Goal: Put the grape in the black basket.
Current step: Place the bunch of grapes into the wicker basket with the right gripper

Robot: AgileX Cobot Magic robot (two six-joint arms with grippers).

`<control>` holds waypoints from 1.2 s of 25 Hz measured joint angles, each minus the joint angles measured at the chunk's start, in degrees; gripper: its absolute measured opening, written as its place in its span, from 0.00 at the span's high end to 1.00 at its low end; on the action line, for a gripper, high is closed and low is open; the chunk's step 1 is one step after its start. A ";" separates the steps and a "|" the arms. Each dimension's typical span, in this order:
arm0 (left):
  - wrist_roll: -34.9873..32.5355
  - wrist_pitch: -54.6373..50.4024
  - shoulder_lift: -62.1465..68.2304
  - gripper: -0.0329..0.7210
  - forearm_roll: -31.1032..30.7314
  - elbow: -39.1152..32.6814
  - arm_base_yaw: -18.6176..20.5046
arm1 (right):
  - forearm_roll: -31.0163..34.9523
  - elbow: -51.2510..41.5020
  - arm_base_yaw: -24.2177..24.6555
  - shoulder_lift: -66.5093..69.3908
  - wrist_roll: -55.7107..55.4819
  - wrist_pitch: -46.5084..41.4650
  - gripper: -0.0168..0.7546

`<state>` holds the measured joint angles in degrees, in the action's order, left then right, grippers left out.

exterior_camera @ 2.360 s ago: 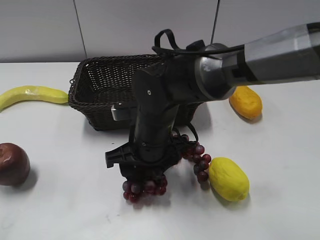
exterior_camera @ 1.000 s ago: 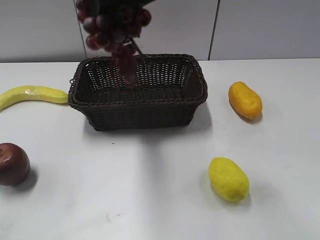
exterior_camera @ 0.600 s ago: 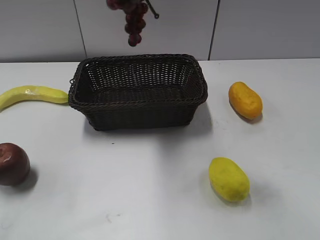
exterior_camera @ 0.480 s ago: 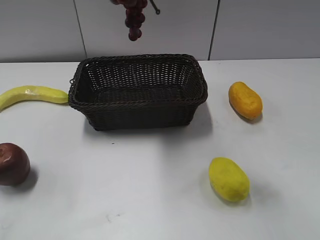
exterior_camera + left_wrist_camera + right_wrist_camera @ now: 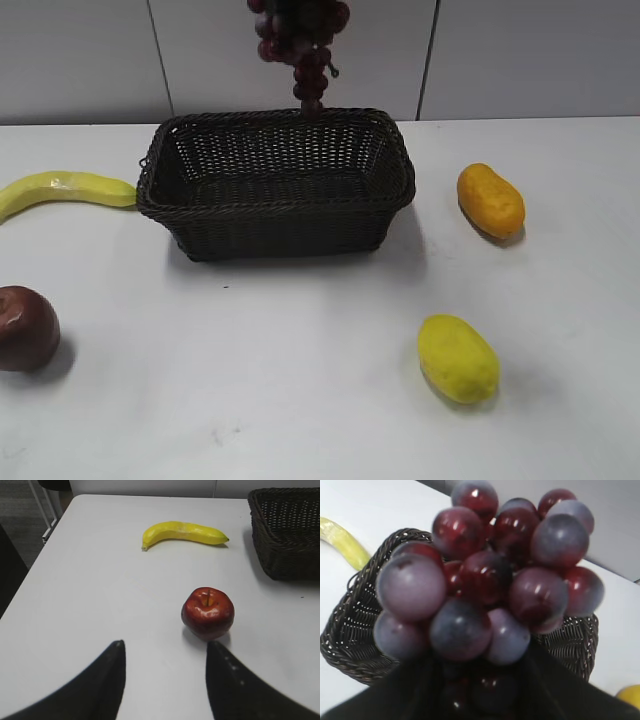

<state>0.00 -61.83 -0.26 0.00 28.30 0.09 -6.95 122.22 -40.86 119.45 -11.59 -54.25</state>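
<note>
The grape bunch (image 5: pixel 300 40) hangs at the top edge of the exterior view, its tip just above the back rim of the black basket (image 5: pixel 275 185). The arm holding it is out of that frame. In the right wrist view the grapes (image 5: pixel 485 580) fill the picture, with my right gripper (image 5: pixel 480 680) shut on them and the basket (image 5: pixel 355 640) below. My left gripper (image 5: pixel 165 680) is open and empty above the table, near a dark red apple (image 5: pixel 207 612).
A banana (image 5: pixel 60 190) lies left of the basket and also shows in the left wrist view (image 5: pixel 182 532). The apple (image 5: pixel 25 328) sits at front left. An orange-yellow fruit (image 5: pixel 490 200) lies right of the basket, a yellow lemon-like fruit (image 5: pixel 457 357) at front right.
The grapes were lifted off the table in front of the basket, up out of the frame's top. In the last half second they came down and to the right, above the basket's back rim.
</note>
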 joint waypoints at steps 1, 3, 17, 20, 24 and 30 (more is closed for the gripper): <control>0.00 0.00 0.00 0.31 0.00 0.00 0.00 | 0.14 0.00 0.22 0.97 0.00 0.22 0.62; 0.00 0.00 0.00 0.31 0.00 0.00 0.00 | 0.58 0.00 0.53 3.33 0.00 0.70 0.62; 0.00 0.00 0.00 0.31 0.00 0.00 0.00 | 6.05 0.00 1.96 15.89 0.00 3.78 0.62; 0.00 0.00 0.00 0.31 0.00 0.00 0.00 | 8.52 0.00 2.92 16.98 0.00 4.20 0.57; 0.00 0.00 0.00 0.31 0.00 0.00 0.00 | 9.01 0.00 4.58 17.01 0.05 3.69 0.32; 0.00 0.00 0.00 0.31 0.00 0.00 0.00 | 9.62 0.00 5.43 11.76 2.44 0.89 0.23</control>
<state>0.00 -61.83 -0.26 0.00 28.30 0.09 2.67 122.22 -35.43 131.20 -9.15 -53.37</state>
